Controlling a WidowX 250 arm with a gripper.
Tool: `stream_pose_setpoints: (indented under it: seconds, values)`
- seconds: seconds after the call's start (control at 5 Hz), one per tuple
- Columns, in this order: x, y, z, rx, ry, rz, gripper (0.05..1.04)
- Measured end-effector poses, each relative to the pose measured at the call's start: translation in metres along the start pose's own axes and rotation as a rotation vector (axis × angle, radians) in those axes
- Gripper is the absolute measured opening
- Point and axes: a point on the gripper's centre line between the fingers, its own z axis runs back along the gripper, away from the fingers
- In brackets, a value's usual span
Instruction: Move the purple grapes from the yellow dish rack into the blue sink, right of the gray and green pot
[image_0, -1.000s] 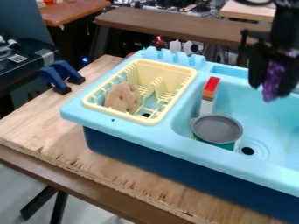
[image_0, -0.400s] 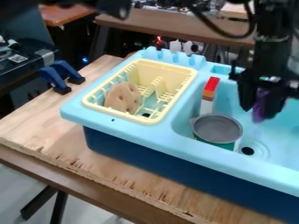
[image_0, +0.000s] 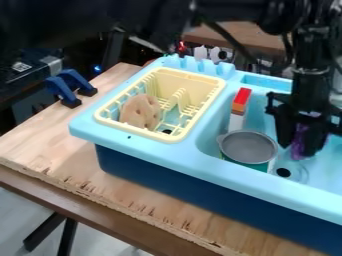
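A: What's nearest?

B: A board (image_0: 67, 165), bare wood with a splintered edge; the blue sink (image_0: 160, 152) sits on it.

A: And in the sink, coming in from the front?

B: A grey pan (image_0: 247, 147), with something green under it; the drain (image_0: 283, 172) is just beside the pan, to its right in the view.

A: Where's the purple thing (image_0: 300, 142)?

B: Over the basin, just past the drain; the gripper (image_0: 301, 147) hangs there with its fingers partly apart, closed on the purple thing from both sides; I can't tell whether it touches the basin.

A: How would it handle?

B: Light, I'd guess, and maybe smooth enough to slip; soft or stiff I can't judge; hold it round the middle, squarely, with a modest squeeze.

A: Farther back?

B: A yellow rack (image_0: 143, 131) with a brown, holed piece (image_0: 140, 111) leaning in it; a red-topped block (image_0: 241, 100) upright by the basin wall; blue clamps (image_0: 60, 90) at the board's edge; a brown table (image_0: 234, 37) behind.
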Motion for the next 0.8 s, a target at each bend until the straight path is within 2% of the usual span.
stream_pose_setpoints:
  seconds: [0.2, 0.4, 0.6, 0.8]
  values:
    - [0.002, 0.005, -0.007, 0.0, 0.019, 0.015, 0.608]
    - [-0.002, 0.01, -0.017, 0.003, -0.013, 0.047, 0.71]
    - [-0.002, 0.013, 0.0, 0.023, -0.075, 0.066, 0.961]
    - [-0.001, 0.011, 0.036, 0.065, -0.159, 0.059, 1.006]
